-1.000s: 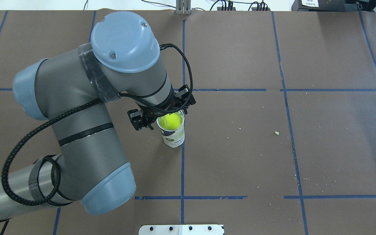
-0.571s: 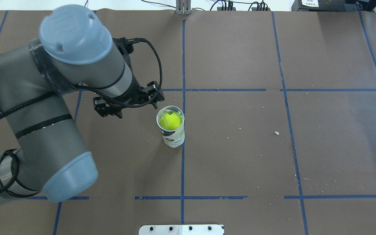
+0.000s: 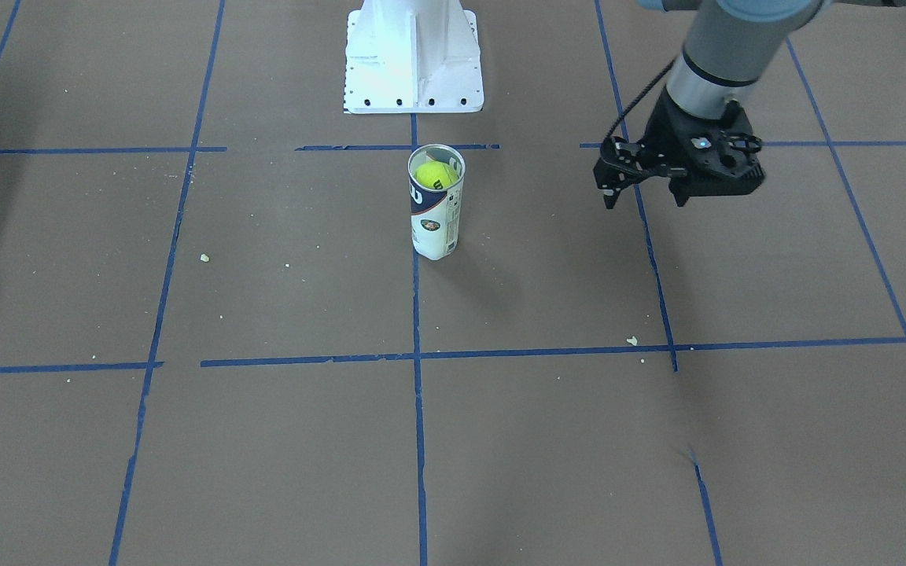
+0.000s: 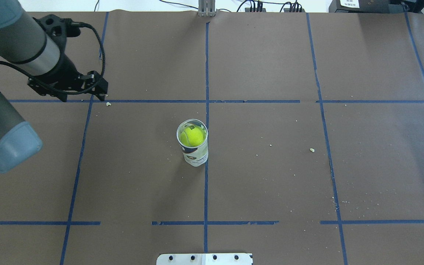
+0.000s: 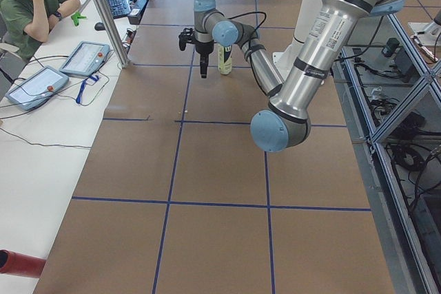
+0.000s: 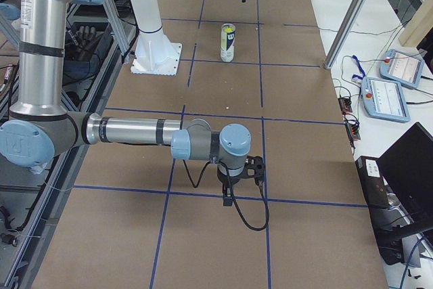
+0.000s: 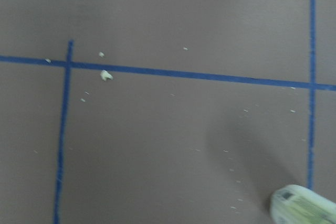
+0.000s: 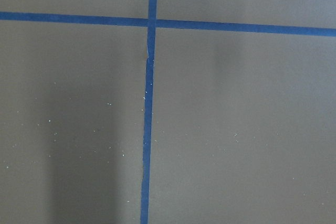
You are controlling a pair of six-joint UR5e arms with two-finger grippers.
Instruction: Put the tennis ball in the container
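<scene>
The yellow-green tennis ball [image 4: 192,137] sits inside the upright clear container [image 4: 194,151], just below its metal rim. The front-facing view shows the same ball [image 3: 436,174] in the labelled container [image 3: 436,216]. My left gripper [image 4: 83,98] hovers over the table well off to the left of the tube, open and empty. From the front, that left gripper [image 3: 644,200] has its fingers spread wide. The container's base [image 7: 304,207] shows in the left wrist view's lower right corner. My right gripper [image 6: 229,197] hangs low over the table far from the tube; it is open.
The white post stands behind the tube. Blue tape lines and small crumbs [image 4: 312,149] mark the brown table cover. A metal pole [image 5: 103,12] and an operator [image 5: 27,1] at a desk with tablets are beyond the table's far side.
My left arm has swung away from just above the container to the far left of the table. The ball stays in the tube.
</scene>
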